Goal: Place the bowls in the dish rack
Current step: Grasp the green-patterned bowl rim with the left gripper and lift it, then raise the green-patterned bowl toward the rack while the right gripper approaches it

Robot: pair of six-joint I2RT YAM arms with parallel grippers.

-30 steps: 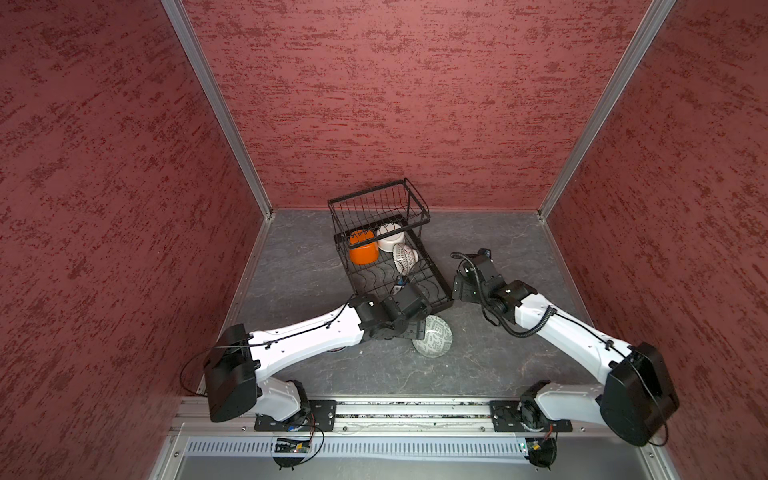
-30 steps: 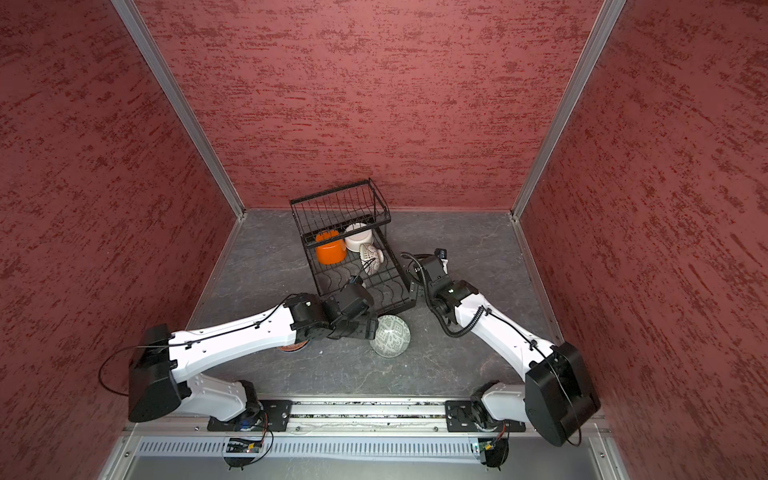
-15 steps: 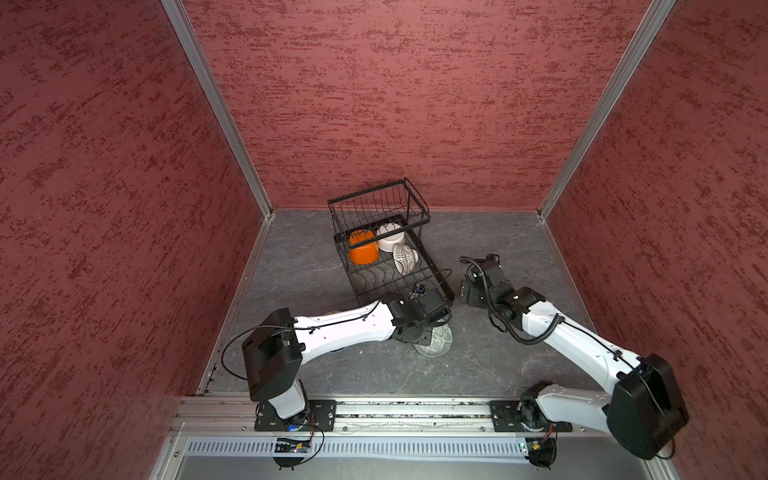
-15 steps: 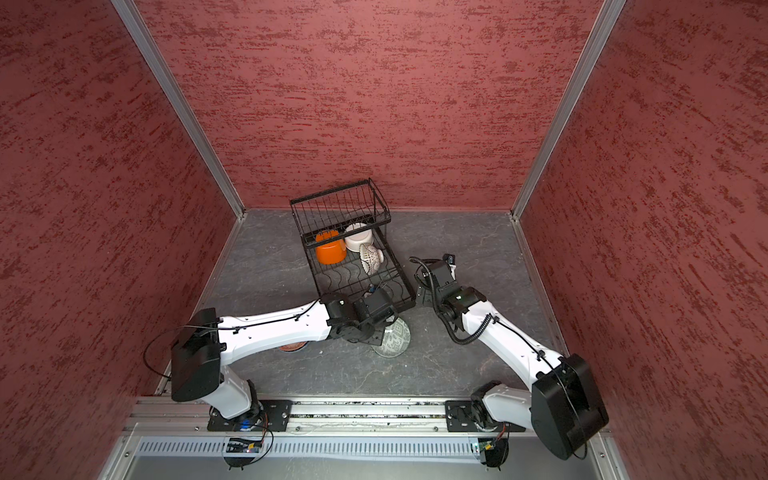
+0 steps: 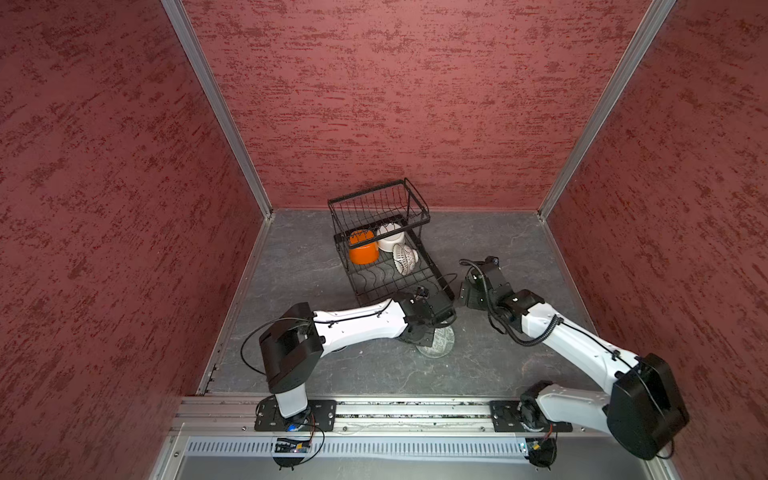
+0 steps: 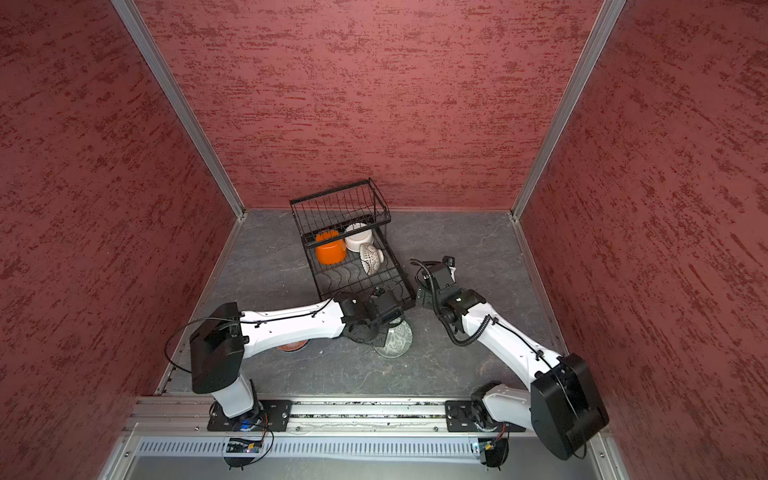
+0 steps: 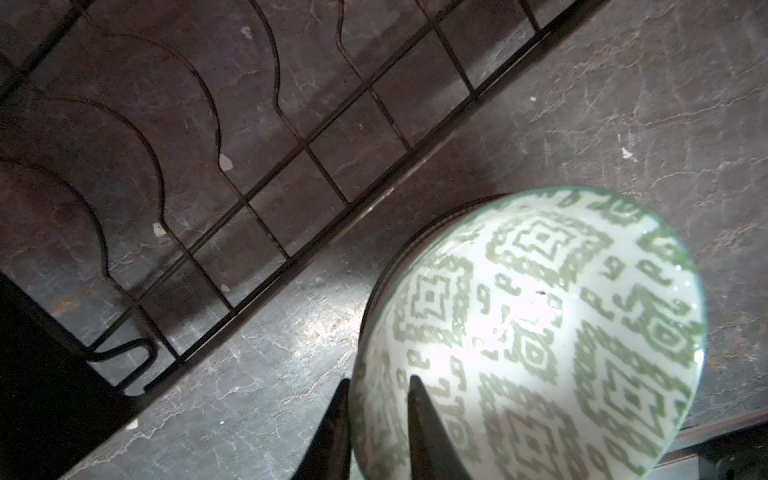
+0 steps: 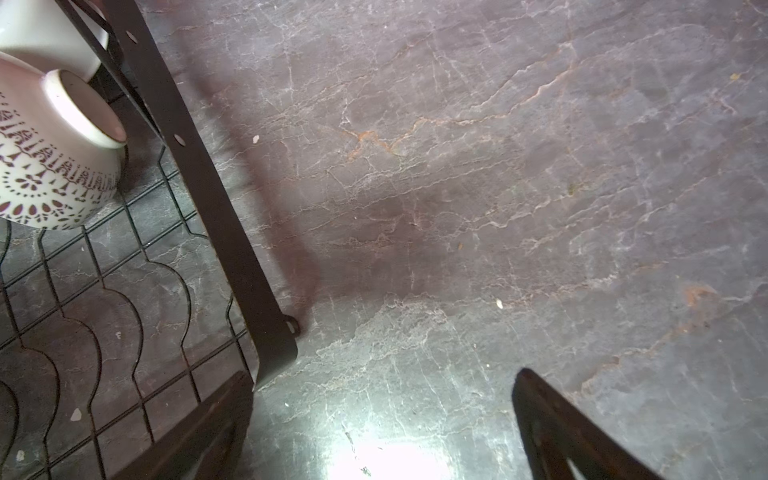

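Green-on-white ceramic: the green-patterned bowl stands upright on the grey slate worktop, just off the dish rack's near end, at about 6 o'clock from it in both top views. There the left arm's wrist covers much of the bowl, and only its 5 o'clock side shows.

In the left wrist view, the left hand straddles the bowl's rim. One dark finger is on the outside of the wall and the other on the patterned inside. The wall is in the narrow gap between them, and the hand is still closing on the rim. The bowl's foot cannot be seen.

The right hand hovers over bare worktop at about 4 o'clock from the rack, just beside its near corner. Its fingers are spread wide and grasp nothing.

Three bowls sit at the rack's 12 o'clock end, under the raised basket. The orange bowl lies at 9 o'clock from the white bowl. The brown-patterned bowl is tipped on its side at 5 o'clock from the white one and touches it in the right wrist view.

In a top view, an edge of a terracotta-coloured bowl shows under the left arm, at about 9 o'clock from the green-patterned bowl.
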